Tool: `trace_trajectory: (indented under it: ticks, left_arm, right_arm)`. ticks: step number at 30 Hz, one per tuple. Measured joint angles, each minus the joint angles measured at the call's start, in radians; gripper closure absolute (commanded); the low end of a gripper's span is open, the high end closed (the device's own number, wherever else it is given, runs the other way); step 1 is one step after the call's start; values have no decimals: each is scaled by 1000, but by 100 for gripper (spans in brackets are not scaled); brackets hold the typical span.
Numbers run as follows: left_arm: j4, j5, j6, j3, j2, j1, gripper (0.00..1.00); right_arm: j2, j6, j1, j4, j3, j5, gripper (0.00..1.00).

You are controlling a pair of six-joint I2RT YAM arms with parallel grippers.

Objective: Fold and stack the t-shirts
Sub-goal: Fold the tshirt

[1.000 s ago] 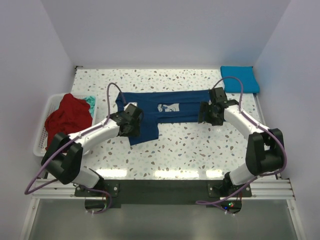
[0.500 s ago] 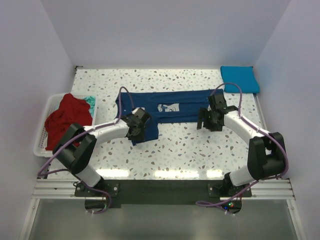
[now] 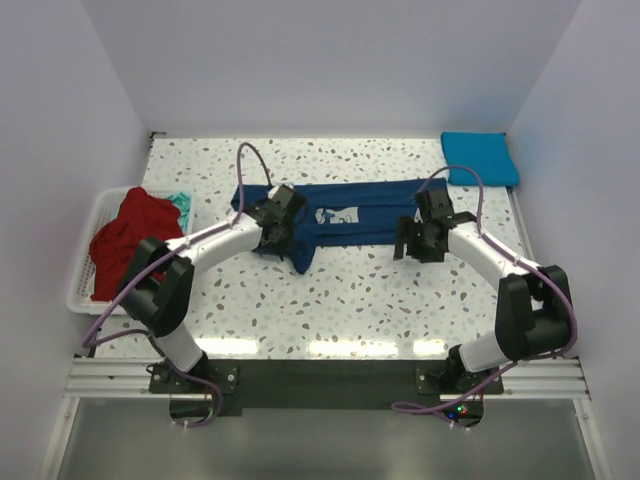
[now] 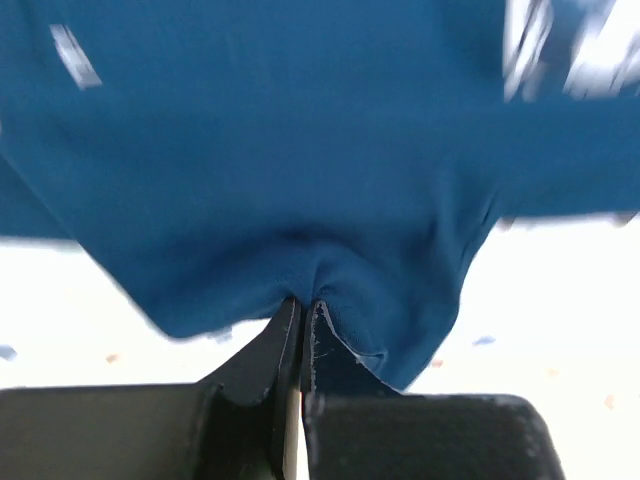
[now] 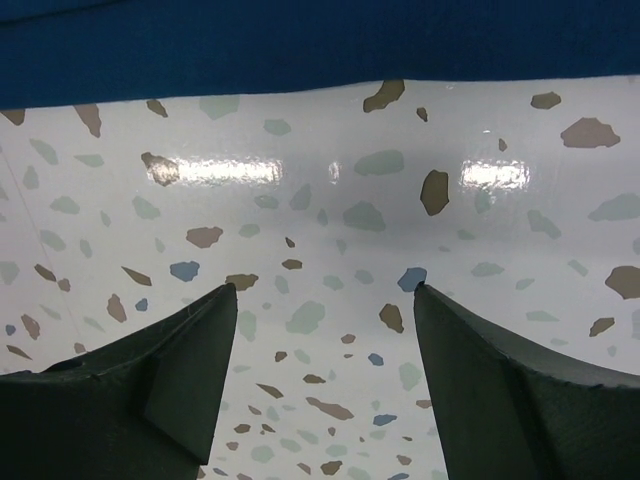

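Observation:
A navy blue t-shirt (image 3: 350, 215) with a pale square print lies spread across the middle of the table. My left gripper (image 3: 285, 232) is shut on its near-left edge, and in the left wrist view the cloth (image 4: 300, 180) bunches up between the closed jaws of that gripper (image 4: 303, 305). My right gripper (image 3: 412, 244) hovers open just in front of the shirt's right end; the right wrist view shows this gripper (image 5: 325, 290) with nothing between the fingers and the shirt's hem (image 5: 300, 50) ahead. A folded turquoise t-shirt (image 3: 479, 158) lies at the back right.
A white slatted basket (image 3: 88, 262) stands at the left edge, holding a red t-shirt (image 3: 135, 240) and a bit of teal cloth (image 3: 181, 204). The speckled table (image 3: 370, 290) runs to side walls on both sides.
My left gripper has closed on the navy shirt's near edge and carried it back and to the right, folding the hanging flap in. The right gripper has barely moved.

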Motion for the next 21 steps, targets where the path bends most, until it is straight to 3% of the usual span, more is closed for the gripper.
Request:
trace_trajectory:
  ticks: [6, 12, 21]
  left_arm:
    - [31, -20, 81, 253, 89, 130, 100]
    - [75, -45, 137, 461, 260, 199, 100]
    - [83, -53, 145, 599, 413, 241, 100]
  right_arm:
    - [17, -16, 0, -1, 71, -8, 27]
    - [146, -17, 0, 31, 232, -79, 26]
    - [304, -10, 0, 66, 338, -149, 27]
